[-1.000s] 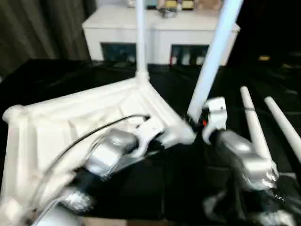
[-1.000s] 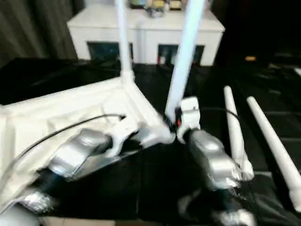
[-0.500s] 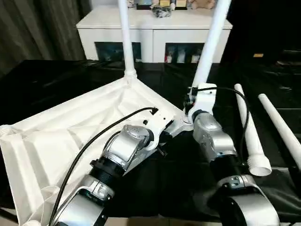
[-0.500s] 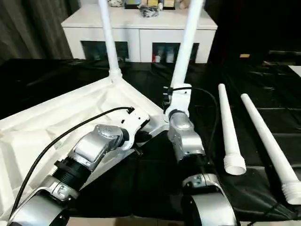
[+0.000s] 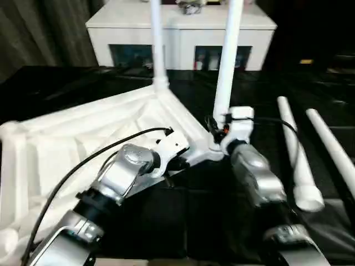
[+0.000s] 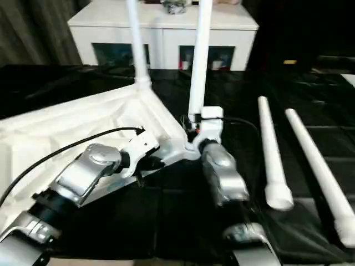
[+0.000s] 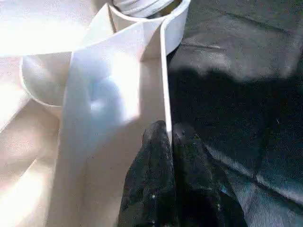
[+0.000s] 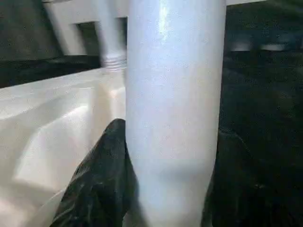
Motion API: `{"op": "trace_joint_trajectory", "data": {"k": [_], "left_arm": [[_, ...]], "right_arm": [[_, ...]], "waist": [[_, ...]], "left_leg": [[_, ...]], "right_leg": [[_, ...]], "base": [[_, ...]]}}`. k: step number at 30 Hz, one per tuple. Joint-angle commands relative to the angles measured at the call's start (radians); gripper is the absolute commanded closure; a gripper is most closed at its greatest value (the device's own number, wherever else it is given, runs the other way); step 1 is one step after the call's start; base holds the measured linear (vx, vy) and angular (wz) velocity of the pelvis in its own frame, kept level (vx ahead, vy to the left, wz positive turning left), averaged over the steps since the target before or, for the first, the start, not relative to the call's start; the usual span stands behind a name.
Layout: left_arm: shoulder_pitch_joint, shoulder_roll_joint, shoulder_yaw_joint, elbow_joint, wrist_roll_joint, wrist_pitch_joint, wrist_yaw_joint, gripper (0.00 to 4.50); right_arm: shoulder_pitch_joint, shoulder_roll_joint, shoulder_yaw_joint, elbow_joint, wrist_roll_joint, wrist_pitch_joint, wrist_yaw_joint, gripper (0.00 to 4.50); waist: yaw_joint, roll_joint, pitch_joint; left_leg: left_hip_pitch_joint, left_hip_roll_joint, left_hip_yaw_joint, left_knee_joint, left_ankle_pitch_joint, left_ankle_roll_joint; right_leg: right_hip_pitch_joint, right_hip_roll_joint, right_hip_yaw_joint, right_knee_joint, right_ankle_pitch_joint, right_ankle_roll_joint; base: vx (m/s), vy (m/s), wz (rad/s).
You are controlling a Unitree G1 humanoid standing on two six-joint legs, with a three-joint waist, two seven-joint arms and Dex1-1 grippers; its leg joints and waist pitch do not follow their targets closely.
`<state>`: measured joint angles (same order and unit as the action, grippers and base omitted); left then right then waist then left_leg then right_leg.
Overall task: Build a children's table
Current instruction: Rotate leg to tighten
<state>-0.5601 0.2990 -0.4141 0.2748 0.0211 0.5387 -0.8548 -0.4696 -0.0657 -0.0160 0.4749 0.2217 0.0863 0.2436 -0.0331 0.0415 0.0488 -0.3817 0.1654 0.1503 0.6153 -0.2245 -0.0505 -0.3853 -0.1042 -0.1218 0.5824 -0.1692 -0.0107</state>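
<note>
Top (image 5: 83,138): we see it upside down on the black tabletop (image 5: 66,83).
Left pincer (image 7: 168,137): closed on the top's rim, near the corner socket.
Right pincer (image 8: 170,189): we grip a leg (image 5: 226,66) upright in that socket.
Loose legs (image 5: 297,149): two, right of the top.

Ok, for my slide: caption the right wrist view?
Right gripper clasps an upright white leg between its black fingers.
</note>
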Motion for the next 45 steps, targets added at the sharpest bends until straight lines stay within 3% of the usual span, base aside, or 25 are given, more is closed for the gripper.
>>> {"op": "trace_joint_trajectory", "data": {"k": [1,3,4,5,6,7,9,12,14,17,24,25,26,28,31,34,35,36,39,40,41,42,43,45], "left_arm": [[-0.002,0.019,-0.016,-0.047,-0.03,-0.049,-0.079,4.5],[-0.003,0.038,-0.013,-0.056,-0.044,-0.078,-0.108,4.5],[-0.003,0.04,-0.013,-0.057,-0.045,-0.081,-0.11,4.5],[-0.004,0.048,-0.012,-0.062,-0.051,-0.091,-0.123,4.5],[-0.006,0.055,-0.01,-0.064,-0.049,-0.097,-0.129,4.5],[-0.008,0.058,-0.006,-0.061,-0.047,-0.105,-0.13,4.5],[-0.009,0.058,-0.002,-0.06,-0.046,-0.104,-0.132,4.5],[-0.012,0.056,0.006,-0.055,-0.044,-0.11,-0.129,4.5],[-0.014,0.055,0.005,-0.054,-0.043,-0.112,-0.127,4.5],[-0.016,0.051,0.006,-0.047,-0.04,-0.116,-0.114,4.5],[-0.028,0.044,0.028,-0.012,-0.017,-0.138,-0.056,4.5],[-0.035,0.033,0.05,-0.01,-0.045,-0.109,-0.063,4.06],[-0.041,0.029,0.076,-0.022,-0.075,-0.1,-0.075,3.95],[-0.046,0.031,0.094,-0.037,-0.101,-0.098,-0.095,3.92],[-0.064,0.046,0.156,-0.058,-0.165,-0.12,-0.136,3.54],[-0.121,0.027,0.288,-0.031,-0.274,-0.09,-0.115,3.45],[-0.155,0.016,0.325,0.004,-0.281,-0.083,-0.066,3.36],[-0.18,0.009,0.339,0.034,-0.27,-0.086,-0.022,3.21],[-0.275,-0.024,0.362,0.14,-0.202,-0.085,0.156,3.06],[-0.275,-0.024,0.362,0.14,-0.202,-0.085,0.156,3.04],[-0.341,-0.071,0.355,0.166,-0.174,-0.069,0.231,3.04],[-0.341,-0.071,0.355,0.166,-0.174,-0.069,0.231,3.04],[-0.386,-0.131,0.345,0.133,-0.194,-0.038,0.241,3.04],[-0.399,-0.156,0.338,0.109,-0.206,-0.022,0.236,3.04]], "right_arm": [[0.066,-0.039,-0.001,0.017,0.039,0.048,0.114,2.64],[0.101,-0.082,0.011,-0.02,0.052,0.033,0.211,2.64],[0.104,-0.086,0.012,-0.025,0.054,0.032,0.221,2.64],[0.122,-0.111,0.022,-0.047,0.058,0.026,0.274,2.64],[0.139,-0.138,0.022,-0.064,0.065,0.01,0.324,2.64],[0.153,-0.164,0.021,-0.073,0.067,-0.011,0.365,2.64],[0.162,-0.18,0.017,-0.077,0.07,-0.028,0.387,2.64],[0.183,-0.221,0.009,-0.08,0.074,-0.072,0.444,2.64],[0.194,-0.234,0.004,-0.083,0.074,-0.109,0.465,2.64],[0.201,-0.231,-0.004,-0.08,0.072,-0.145,0.466,2.64],[0.22,-0.195,-0.048,-0.086,0.108,-0.207,0.454,2.64],[0.213,-0.187,-0.055,-0.096,0.121,-0.214,0.447,2.64],[0.2,-0.179,-0.064,-0.119,0.141,-0.206,0.44,2.64],[0.189,-0.174,-0.069,-0.144,0.159,-0.197,0.436,2.64],[0.166,-0.165,-0.075,-0.233,0.199,-0.159,0.429,2.64],[0.152,-0.172,-0.061,-0.311,0.204,-0.105,0.422,2.64],[0.146,-0.176,-0.048,-0.322,0.189,-0.092,0.417,2.64],[0.144,-0.175,-0.04,-0.328,0.184,-0.092,0.419,2.64],[0.136,-0.17,0.001,-0.338,0.148,-0.081,0.412,2.64],[0.136,-0.17,0.001,-0.338,0.148,-0.081,0.412,2.64],[0.126,-0.164,0.04,-0.332,0.098,-0.056,0.39,2.64],[0.126,-0.164,0.04,-0.332,0.098,-0.056,0.39,2.64],[0.104,-0.163,0.059,-0.296,0.03,-0.041,0.336,2.64],[0.094,-0.162,0.06,-0.275,0.011,-0.035,0.314,2.64]], "waist": [[0.008,-0.001,-0.062],[0.019,0.001,-0.067],[0.026,-0.001,-0.072],[0.026,-0.001,-0.072],[0.031,-0.003,-0.075],[0.044,-0.01,-0.072],[0.05,-0.009,-0.068],[0.062,-0.013,-0.061],[0.068,-0.014,-0.059],[0.067,-0.015,-0.06],[0.073,-0.014,-0.068],[0.072,-0.014,-0.067],[0.074,-0.01,-0.067],[0.075,-0.009,-0.067],[0.074,-0.01,-0.064],[0.07,-0.01,-0.065],[0.071,-0.008,-0.066],[0.071,-0.014,-0.066],[0.071,-0.014,-0.066],[0.072,-0.014,-0.067],[0.072,-0.019,-0.066],[0.075,-0.015,-0.069],[0.077,-0.015,-0.07],[0.084,-0.013,-0.074]], "left_leg": [[0.003,0.071,-0.017,-0.096,-0.149,0.063],[0.002,0.068,-0.011,-0.089,-0.09,0.083],[0.011,0.067,-0.006,-0.08,-0.023,0.114],[0.011,0.067,-0.006,-0.08,-0.023,0.114],[0.008,0.064,-0.005,-0.075,0.013,0.138],[0.007,0.065,0.001,-0.074,-0.001,0.159],[0.008,0.068,0.003,-0.077,-0.034,0.153],[0.014,0.071,0.008,-0.086,-0.134,0.1],[0.022,0.071,0.012,-0.088,-0.168,0.073],[0.018,0.069,0.012,-0.088,-0.157,0.069],[0.014,0.067,0.012,-0.079,-0.078,0.114],[0.015,0.068,0.013,-0.081,-0.087,0.116],[0.018,0.068,0.012,-0.081,-0.099,0.112],[0.016,0.067,0.012,-0.082,-0.111,0.104],[0.017,0.065,0.012,-0.085,-0.142,0.094],[0.013,0.064,0.011,-0.083,-0.111,0.094],[0.016,0.063,0.011,-0.082,-0.11,0.094],[0.016,0.061,0.013,-0.079,-0.108,0.097],[0.015,0.057,0.013,-0.075,-0.111,0.098],[0.016,0.057,0.013,-0.075,-0.107,0.097],[0.008,0.06,0.011,-0.077,-0.086,0.097],[0.011,0.058,0.01,-0.073,-0.076,0.095],[0.015,0.063,0.011,-0.073,-0.054,0.099],[0.015,0.064,0.01,-0.069,-0.019,0.101]], "right_leg": [[0.045,-0.067,0.065,-0.047,-0.119,-0.245],[0.05,-0.063,0.066,-0.037,-0.029,-0.256],[0.047,-0.06,0.069,-0.029,0.067,-0.281],[0.047,-0.06,0.069,-0.029,0.067,-0.281],[0.05,-0.061,0.069,-0.024,0.106,-0.292],[0.049,-0.063,0.072,-0.027,0.075,-0.291],[0.046,-0.063,0.074,-0.032,0.014,-0.287],[0.038,-0.059,0.081,-0.046,-0.152,-0.26],[0.03,-0.056,0.086,-0.052,-0.196,-0.249],[0.032,-0.055,0.087,-0.049,-0.183,-0.248],[0.035,-0.054,0.085,-0.036,-0.084,-0.269],[0.034,-0.054,0.086,-0.038,-0.086,-0.27],[0.033,-0.054,0.085,-0.04,-0.1,-0.27],[0.035,-0.055,0.084,-0.04,-0.108,-0.273],[0.035,-0.051,0.083,-0.043,-0.134,-0.265],[0.038,-0.051,0.083,-0.035,-0.106,-0.267],[0.037,-0.05,0.082,-0.034,-0.104,-0.268],[0.037,-0.05,0.083,-0.037,-0.104,-0.267],[0.036,-0.048,0.082,-0.04,-0.125,-0.253],[0.037,-0.048,0.082,-0.041,-0.124,-0.249],[0.041,-0.052,0.082,-0.04,-0.122,-0.248],[0.039,-0.05,0.081,-0.038,-0.116,-0.247],[0.036,-0.052,0.083,-0.035,-0.082,-0.26],[0.036,-0.052,0.081,-0.028,-0.041,-0.281]], "base": [[0.068,-0.007,0.01],[0.06,0.004,-0.06],[0.062,0.005,-0.04],[0.068,-0.001,0.0],[0.0,0.0,0.0],[0.0,0.0,0.0],[0.0,0.0,0.0],[0.0,0.0,0.0],[0.0,0.0,0.0],[0.0,0.0,0.0],[0.0,0.0,0.0],[0.0,0.0,0.0],[0.0,0.0,0.0],[0.0,0.0,0.0],[0.0,0.0,0.0],[0.0,0.0,0.0],[0.0,0.0,0.0],[0.0,0.0,0.0],[0.0,0.0,0.0],[0.0,0.0,0.0],[0.0,0.0,0.0],[0.0,0.0,0.0],[0.0,0.0,0.0],[0.0,0.0,0.0]]}}
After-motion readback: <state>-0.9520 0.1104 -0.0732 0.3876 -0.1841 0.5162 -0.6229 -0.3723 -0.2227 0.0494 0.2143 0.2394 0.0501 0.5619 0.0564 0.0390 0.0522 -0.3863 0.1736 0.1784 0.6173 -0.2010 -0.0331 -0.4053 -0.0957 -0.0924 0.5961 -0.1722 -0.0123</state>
